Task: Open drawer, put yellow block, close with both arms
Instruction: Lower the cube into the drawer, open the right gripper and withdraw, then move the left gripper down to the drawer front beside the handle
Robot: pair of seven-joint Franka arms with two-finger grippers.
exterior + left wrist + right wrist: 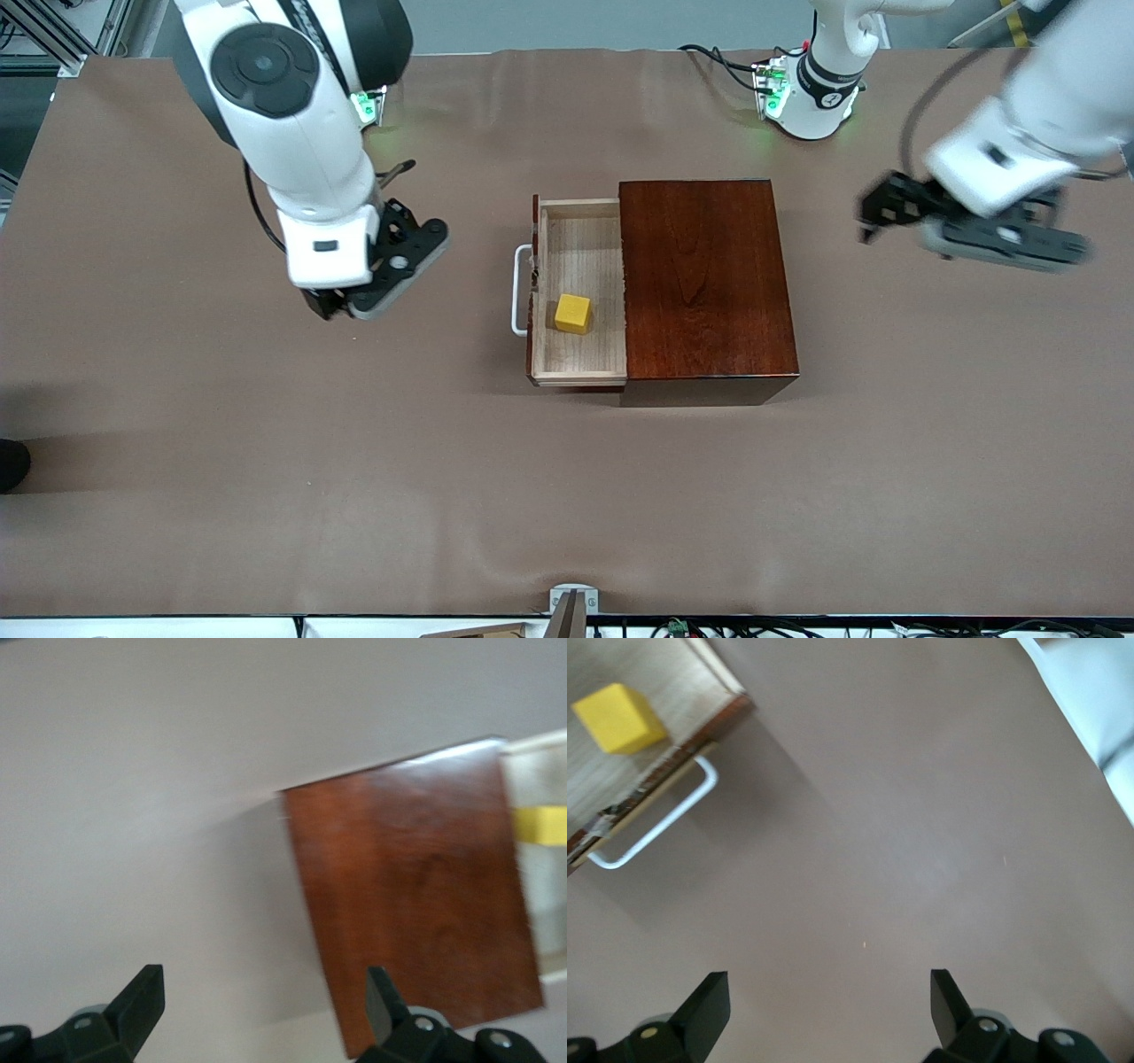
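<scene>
The drawer (pixel 580 248) stands pulled out of the mahogany box (pixel 704 279) toward the right arm's end of the table, its white handle (pixel 519 291) facing that end. The yellow block (pixel 572 313) lies inside the drawer, nearer its handle side. My right gripper (pixel 337 308) hangs open and empty over bare table off the handle. The right wrist view shows its fingers wide apart (pixel 828 988), with the handle (pixel 664 819) and block (pixel 618 719) ahead. My left gripper (pixel 877 217) is open and empty (pixel 264 988) over the table past the box's closed end (pixel 416 895).
The brown table cover (pixel 567 496) stretches around the box on all sides. Both arm bases (pixel 811 89) glow green along the table edge farthest from the front camera. A small grey clamp (pixel 573 602) sits at the edge nearest that camera.
</scene>
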